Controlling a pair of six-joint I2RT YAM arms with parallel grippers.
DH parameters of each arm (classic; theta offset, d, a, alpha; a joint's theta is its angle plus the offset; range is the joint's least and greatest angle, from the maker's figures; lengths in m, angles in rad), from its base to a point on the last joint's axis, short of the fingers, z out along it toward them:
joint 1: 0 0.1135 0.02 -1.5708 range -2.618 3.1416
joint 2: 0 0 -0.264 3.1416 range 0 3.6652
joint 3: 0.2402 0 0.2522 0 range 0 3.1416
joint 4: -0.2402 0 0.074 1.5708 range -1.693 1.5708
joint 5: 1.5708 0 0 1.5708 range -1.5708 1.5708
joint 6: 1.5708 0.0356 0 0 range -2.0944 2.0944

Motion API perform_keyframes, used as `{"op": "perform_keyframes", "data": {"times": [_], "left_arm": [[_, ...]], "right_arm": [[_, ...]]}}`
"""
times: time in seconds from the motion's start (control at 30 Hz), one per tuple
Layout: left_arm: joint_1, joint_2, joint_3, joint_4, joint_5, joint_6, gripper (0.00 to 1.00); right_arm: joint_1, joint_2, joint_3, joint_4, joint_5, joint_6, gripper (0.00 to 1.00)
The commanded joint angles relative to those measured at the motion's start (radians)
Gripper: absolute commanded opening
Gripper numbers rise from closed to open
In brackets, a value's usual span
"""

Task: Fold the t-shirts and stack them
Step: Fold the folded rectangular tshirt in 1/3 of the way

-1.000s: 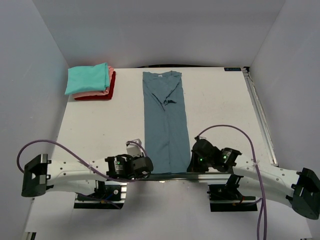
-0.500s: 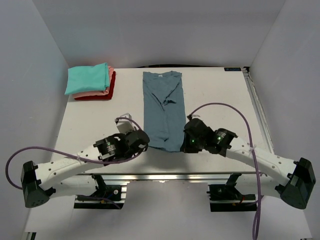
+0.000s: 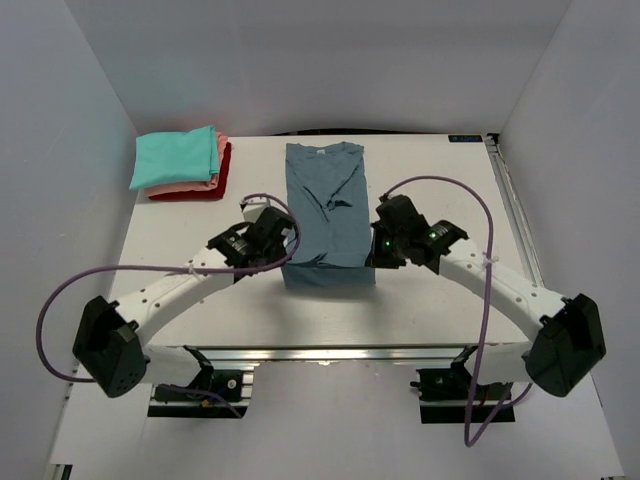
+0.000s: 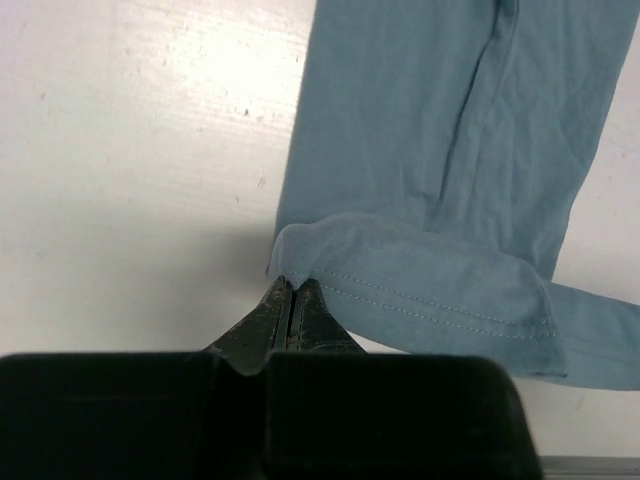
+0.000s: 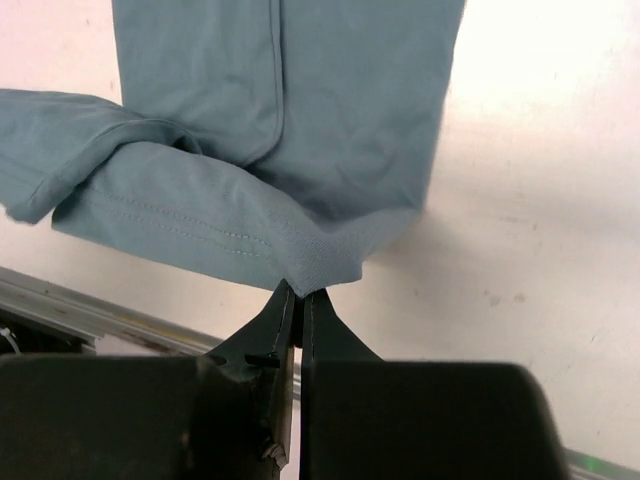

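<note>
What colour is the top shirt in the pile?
Teal. The top shirt shows best in the top external view.

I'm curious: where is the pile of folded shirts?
From above, the folded pile sits in the table's far left corner, left of the slate-blue shirt.

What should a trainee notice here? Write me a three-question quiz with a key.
1. True or false: the left end effector and right end effector are each shut on a hem corner of the slate-blue t-shirt.
2. Which colour tops the folded stack? A red, B teal, C salmon-pink.
3. Fill in: the stack sits at the table's far-____ corner.
Key: 1 true; 2 B, the teal t-shirt; 3 left.
</note>
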Motion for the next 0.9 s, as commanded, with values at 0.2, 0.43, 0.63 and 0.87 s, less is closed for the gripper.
{"op": "perform_keyframes", "data": {"times": [0.2,0.43,0.63,0.87], "left_arm": [[0.192,0.189,0.173,0.047,0.139,0.233,0.00],[0.257,0.353,0.325,0.041,0.204,0.337,0.00],[0.303,0.457,0.418,0.047,0.248,0.375,0.00],[0.346,0.560,0.515,0.042,0.276,0.415,0.00]], "right_arm": [[-0.125,0.150,0.170,0.028,-0.037,-0.131,0.00],[-0.202,0.255,0.249,0.040,-0.076,-0.174,0.00],[-0.239,0.355,0.327,0.051,-0.111,-0.206,0.00],[-0.271,0.444,0.398,0.058,-0.132,-0.229,0.00]]}}
